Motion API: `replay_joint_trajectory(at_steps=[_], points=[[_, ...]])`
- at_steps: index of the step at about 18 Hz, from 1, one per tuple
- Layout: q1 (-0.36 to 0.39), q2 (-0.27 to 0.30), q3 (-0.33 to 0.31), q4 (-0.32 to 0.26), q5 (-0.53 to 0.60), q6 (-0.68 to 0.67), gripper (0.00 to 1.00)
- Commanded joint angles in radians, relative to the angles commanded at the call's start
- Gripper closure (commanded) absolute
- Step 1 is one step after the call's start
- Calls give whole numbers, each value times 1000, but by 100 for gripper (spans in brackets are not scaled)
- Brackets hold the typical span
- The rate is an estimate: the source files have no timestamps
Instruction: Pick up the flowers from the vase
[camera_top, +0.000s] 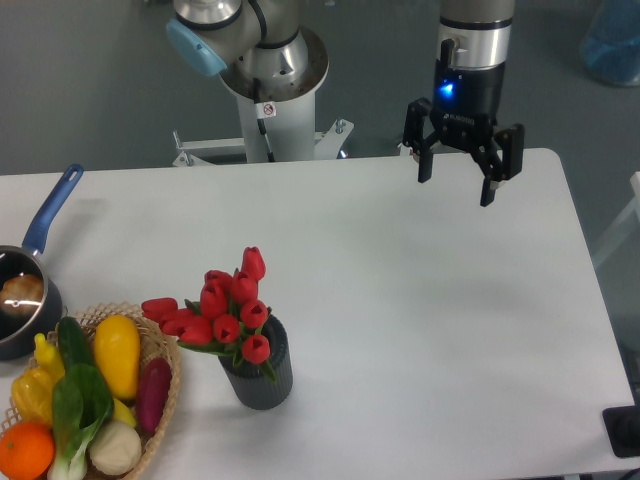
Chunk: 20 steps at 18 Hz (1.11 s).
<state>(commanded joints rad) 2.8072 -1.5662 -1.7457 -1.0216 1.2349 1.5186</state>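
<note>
The flowers (222, 310), a bunch of red tulip buds with green leaves, stand in the vase (260, 377), a small dark grey ribbed cylinder near the table's front left. The buds lean out to the left over the vase's rim. My gripper (457, 184) hangs open and empty above the far right part of the table, well away from the flowers, up and to their right. Its two black fingers (424, 160) point down with a wide gap between them.
A wicker basket (165, 400) of vegetables and fruit sits just left of the vase, with a clear gap between them. A blue-handled pot (22, 295) stands at the left edge. The robot's base (272, 90) rises behind the table's far edge.
</note>
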Motion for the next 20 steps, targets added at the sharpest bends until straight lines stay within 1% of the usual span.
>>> replay_joint_trajectory(at_steps=[6, 7, 9, 10, 13, 18, 20], points=[[-8, 0, -3, 3, -5, -5, 0], [-8, -3, -9, 3, -17, -5, 0], [-8, -18, -14, 2, -89, -23, 0], [-5, -21, -21, 3, -100, -44, 0], [-6, -23, -35, 5, -104, -52, 0], [-8, -34, -77, 3, -225, -55, 0], [-18, -41, -87, 3, -242, -52, 0]])
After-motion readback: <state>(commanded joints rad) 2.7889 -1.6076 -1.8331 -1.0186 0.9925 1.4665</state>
